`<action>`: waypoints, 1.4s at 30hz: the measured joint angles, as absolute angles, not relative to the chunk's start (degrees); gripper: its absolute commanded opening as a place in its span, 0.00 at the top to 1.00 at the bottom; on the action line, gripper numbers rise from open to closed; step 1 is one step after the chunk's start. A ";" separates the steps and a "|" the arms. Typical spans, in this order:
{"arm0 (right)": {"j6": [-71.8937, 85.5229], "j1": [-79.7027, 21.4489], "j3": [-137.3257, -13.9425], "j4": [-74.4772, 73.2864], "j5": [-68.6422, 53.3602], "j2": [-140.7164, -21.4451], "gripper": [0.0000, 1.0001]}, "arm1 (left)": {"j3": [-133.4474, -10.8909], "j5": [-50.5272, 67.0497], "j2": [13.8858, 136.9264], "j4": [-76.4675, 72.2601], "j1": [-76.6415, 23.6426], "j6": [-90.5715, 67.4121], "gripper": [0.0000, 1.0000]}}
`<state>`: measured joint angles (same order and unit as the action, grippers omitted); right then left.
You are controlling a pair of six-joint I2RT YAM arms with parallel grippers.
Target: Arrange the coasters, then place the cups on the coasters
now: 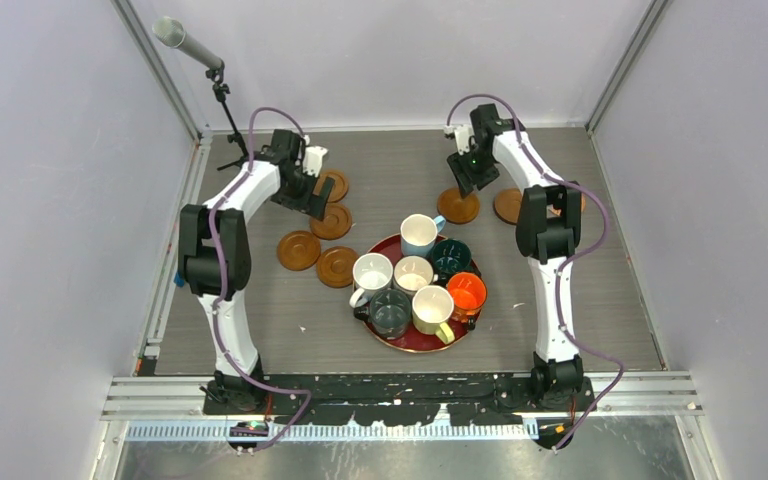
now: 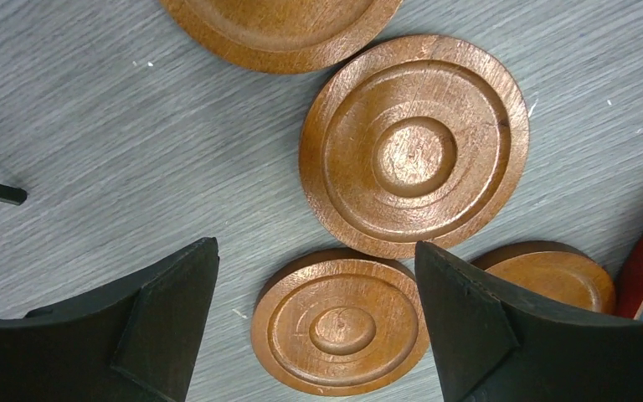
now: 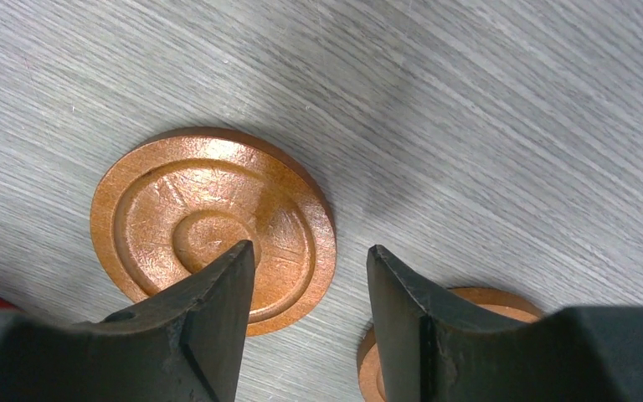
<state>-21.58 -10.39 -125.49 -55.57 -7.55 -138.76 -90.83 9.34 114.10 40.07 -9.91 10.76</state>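
Overhead view of a grey wood-grain table. At its centre, a large dark red round tray holds all seven handled ceramic mugs, packed close together. None sits on a coaster yet.

Four small round brown wooden coasters cluster at ten o'clock from the tray. Three more lie at one to two o'clock.

The left gripper hovers over the cluster, jaws spread wide and empty, one ringed coaster below the gap. The right gripper hangs low beside another coaster, jaws apart, holding nothing.

Risk on the left: the discs lie touching or nearly so, and closing fingers could shove a neighbour. On the right, a thin flat disc may slip from a pinch. Later, crowded mug handles could snag.
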 measured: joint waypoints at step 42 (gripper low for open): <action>-13.10 -0.62 -118.91 -57.49 -14.94 -125.08 0.30 | -121.36 7.05 139.50 39.62 -26.24 -1.91 0.63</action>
<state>-13.10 -0.62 -118.91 -57.49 -14.94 -125.08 -121.36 7.05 139.50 39.62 -26.24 -1.91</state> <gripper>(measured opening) 0.697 0.403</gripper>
